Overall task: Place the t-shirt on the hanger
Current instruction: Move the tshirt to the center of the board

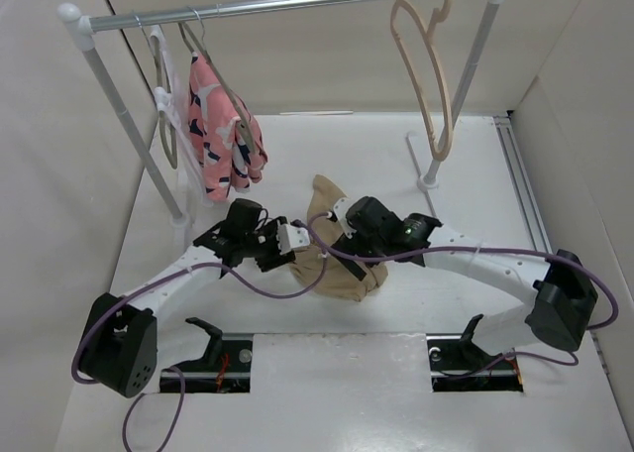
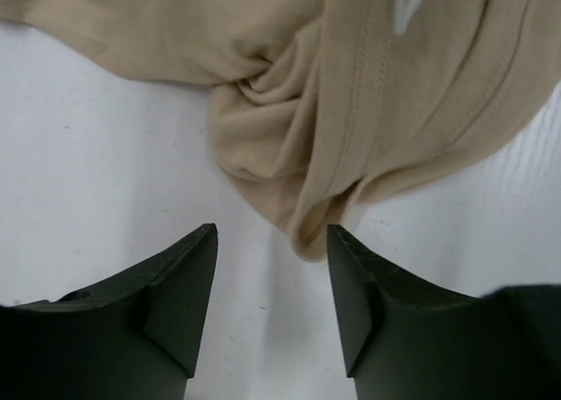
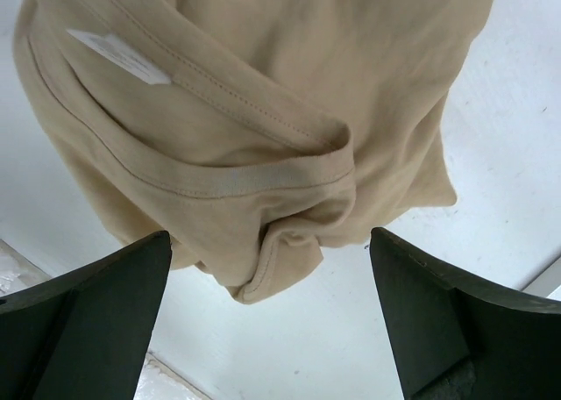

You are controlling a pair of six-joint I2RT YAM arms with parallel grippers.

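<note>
A white table (image 1: pixel 396 174) boxed in by pale walls fills the top view. A rack (image 1: pixel 297 4) with white posts and a metal rail stands across its far half.

The two arms reach in from the near edge and meet in front of the rack, about midway between its posts. The t-shirt (image 1: pixel 327 202) lies there on the table in a crumpled tan heap (no part of it is on the rail), on the arms' side of the rack and well clear of both posts.

The hanger (image 1: pixel 441 140) hangs by its hook from the rack's rail, near the right end, bare. At the rail's left end hangs a pink garment (image 1: pixel 223 135), with thin grey hangers (image 1: pixel 168 145) just beside it.

The left gripper (image 2: pixel 272 242) sits low at the shirt's left side. Its jaws stand apart with only bare table between them, and a folded edge of the shirt lies just beyond the tips, not touching either finger as far as its wrist view shows. The right gripper (image 3: pixel 270 238) is at the shirt's right side with jaws spread wide. The collar and a bunched fold lie past its tips and neither finger presses on the cloth. A small white label (image 3: pixel 118 56) shows inside the neckline.
</note>
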